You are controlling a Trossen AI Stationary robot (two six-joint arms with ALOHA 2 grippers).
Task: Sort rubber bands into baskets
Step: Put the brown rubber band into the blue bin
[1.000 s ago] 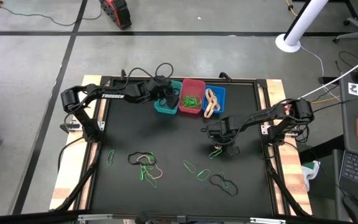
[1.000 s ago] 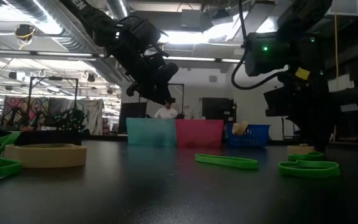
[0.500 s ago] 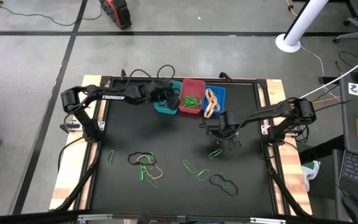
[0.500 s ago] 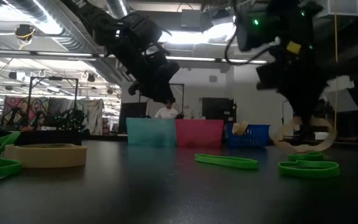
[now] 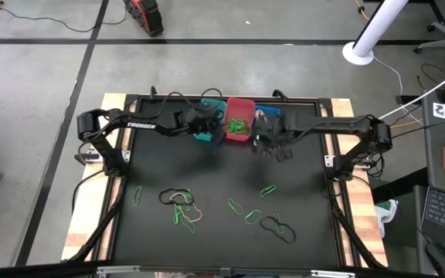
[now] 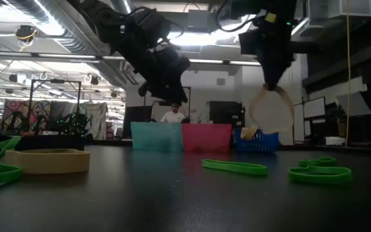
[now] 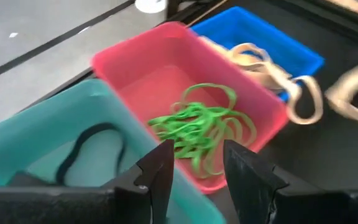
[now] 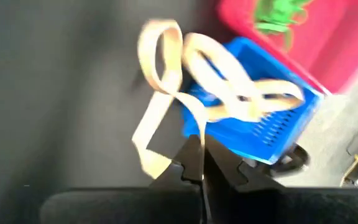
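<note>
the right gripper [image 8: 194, 167] is pinched together on a tan rubber band [image 8: 166, 99], which dangles from it as a long floppy loop, in the air above the table and just short of the blue basket [image 8: 278, 127]. the basket lies straight ahead of the fingers, a short reach on, and already holds other tan bands [image 7: 260, 62]; the held loop's long axis hangs down from the pinch, so my judgement is that it needs carrying over the near wall before release, or the tail may drape outside. the right arm is plainly the nearer one to that basket. the left gripper [image 7: 194, 168] hovers with its fingers apart over the teal basket [image 7: 55, 134], in which a black band [image 7: 92, 146] lies, and beside the red basket [image 7: 160, 68] with its green bands [image 7: 204, 127]. the black table [image 5: 207, 177] carries more green, tan and black bands [image 5: 180, 205] scattered well apart from the baskets. beyond it the low view shows a workshop room with a person [image 6: 171, 115] far behind.
</note>
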